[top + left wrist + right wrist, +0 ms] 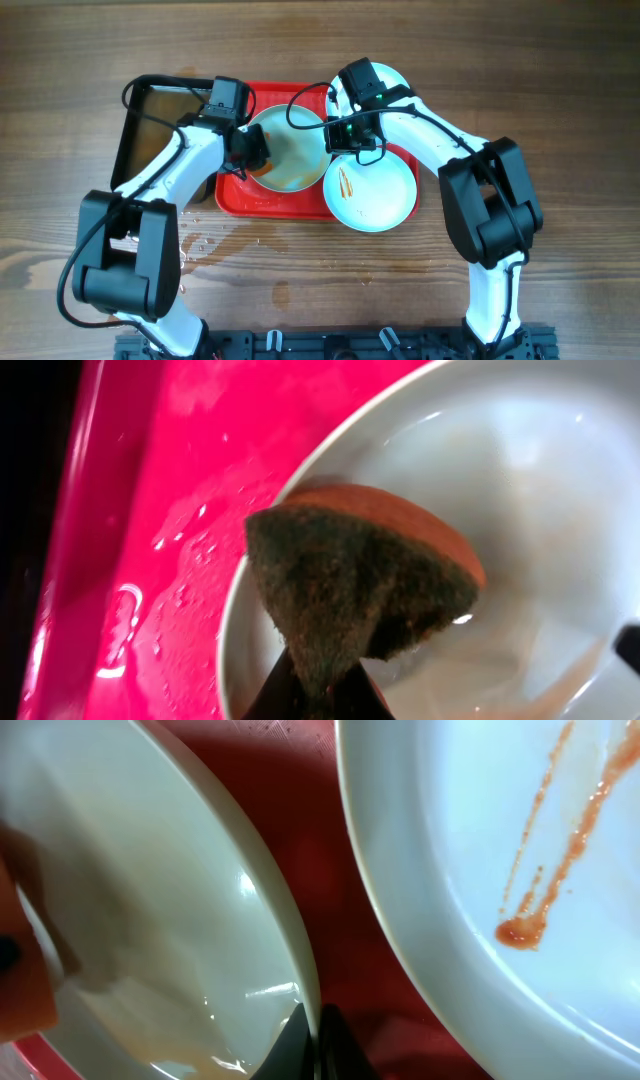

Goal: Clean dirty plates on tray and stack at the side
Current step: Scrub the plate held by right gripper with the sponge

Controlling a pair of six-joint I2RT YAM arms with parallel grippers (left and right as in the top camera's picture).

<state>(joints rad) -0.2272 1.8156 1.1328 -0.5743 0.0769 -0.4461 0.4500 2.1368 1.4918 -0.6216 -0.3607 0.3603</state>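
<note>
At the far left a black tray (135,130) sits on the wooden surface (560,80), just beside the red tray (235,200). The left end effector (312,698) is clenched on a brown-green sponge (350,590), which it presses against the inside of the middle plate (295,160). That plate lies on the red tray and looks wet. At its right edge the right end effector (312,1038) is pinched on the rim, apparently to steady it.

Further right lies a smeared plate (375,195) with an orange sauce streak (540,890), its edge overhanging the tray's near side. A third plate (398,78) peeks out behind the right arm.

The plates look stiff and glossy, and I would guess they are light, slick when wet and easy to chip. The rim seems the only sensible hold, and it would need a firm grip so it cannot slide out.
</note>
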